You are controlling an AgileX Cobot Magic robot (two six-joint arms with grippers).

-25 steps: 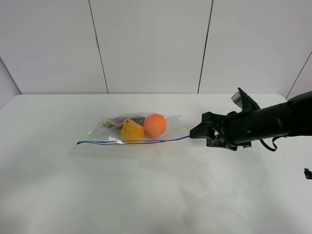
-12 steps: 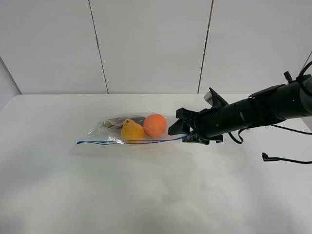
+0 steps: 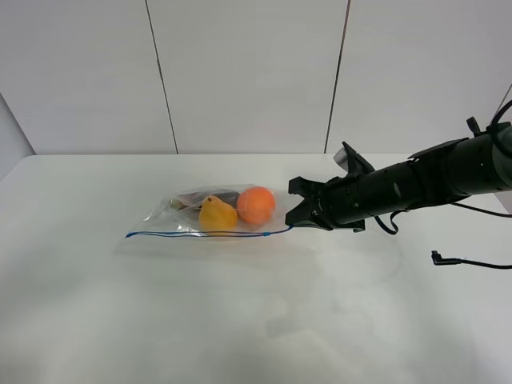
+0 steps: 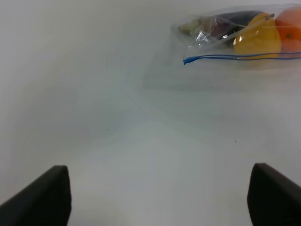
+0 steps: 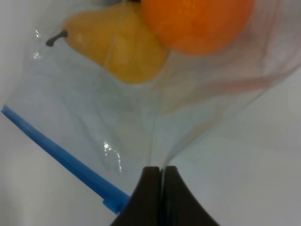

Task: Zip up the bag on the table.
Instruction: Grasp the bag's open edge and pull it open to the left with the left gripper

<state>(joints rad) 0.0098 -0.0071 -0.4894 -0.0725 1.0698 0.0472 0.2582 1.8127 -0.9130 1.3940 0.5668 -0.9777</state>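
Bag [image 3: 172,214], clear, pear [image 3: 216,217] and orange [image 3: 254,205] inside: we log it central on the table [image 3: 240,320], blue zipper strip [image 3: 200,234] along near edge. Right gripper [image 3: 292,224], apart a second ago, now clamps its right corner, anchoring it for zipping. Left gripper [image 4: 160,197] apart, idle.

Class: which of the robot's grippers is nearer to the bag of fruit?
Right. The right gripper has its fingers shut on the bag at its corner, beside the blue zipper end. The left gripper hangs open, apart from the bag, over the table.
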